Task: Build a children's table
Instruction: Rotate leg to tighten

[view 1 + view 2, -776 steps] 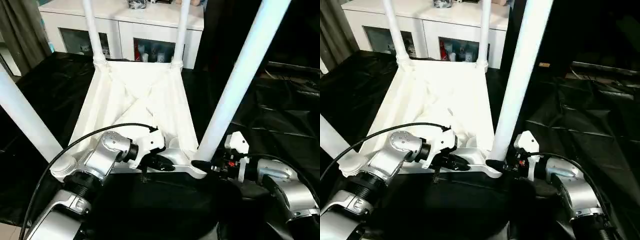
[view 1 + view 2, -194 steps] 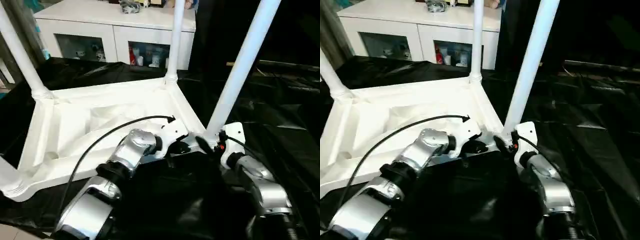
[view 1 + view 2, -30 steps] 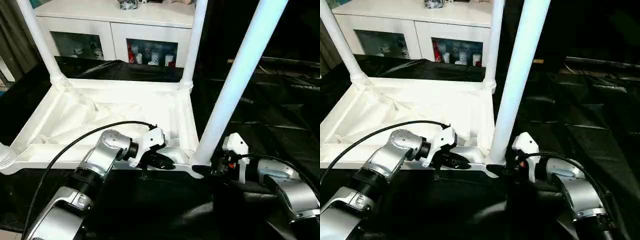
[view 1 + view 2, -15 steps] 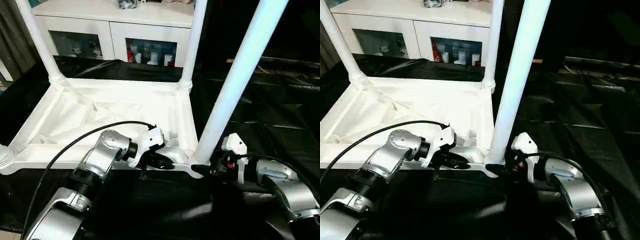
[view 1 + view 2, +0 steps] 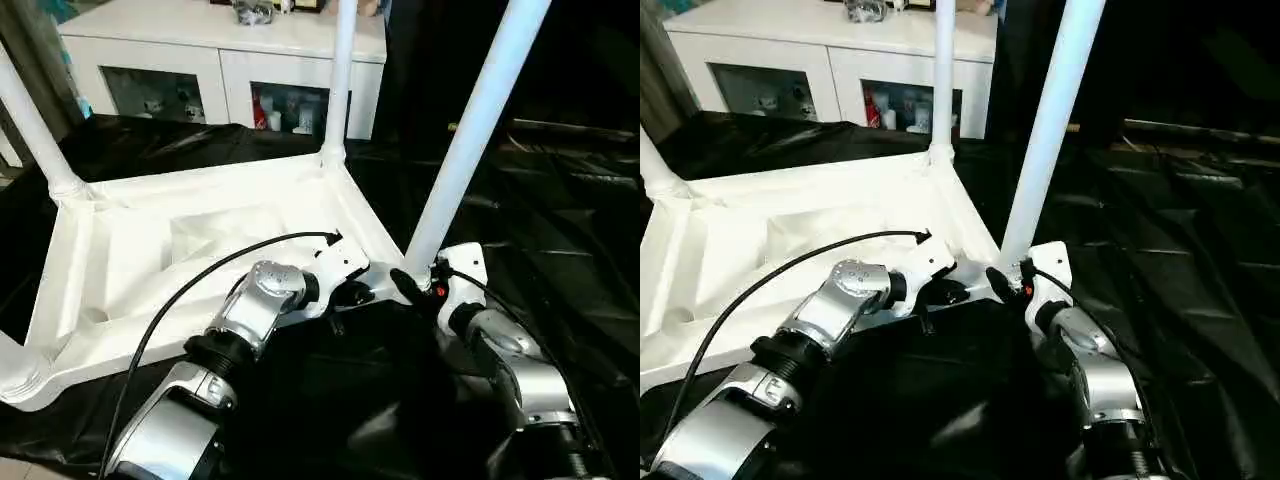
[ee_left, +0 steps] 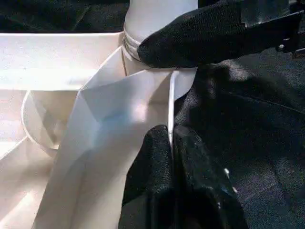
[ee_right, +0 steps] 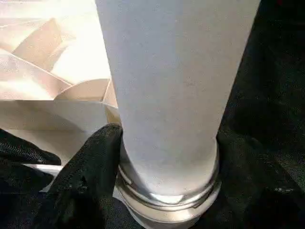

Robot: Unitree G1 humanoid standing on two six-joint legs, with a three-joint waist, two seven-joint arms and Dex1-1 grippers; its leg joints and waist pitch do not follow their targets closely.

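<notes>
A large table draped in wrinkled, glossy black cloth [image 5: 560,230] fills the scene. Lying directly on it is the children's table [image 5: 200,250], white plastic, turned upside down so its ribbed underside faces up. Its top rests flat on the cloth, angled to the table's edges, and its tube legs [image 5: 470,140] rise upright from the corner sockets.
</notes>
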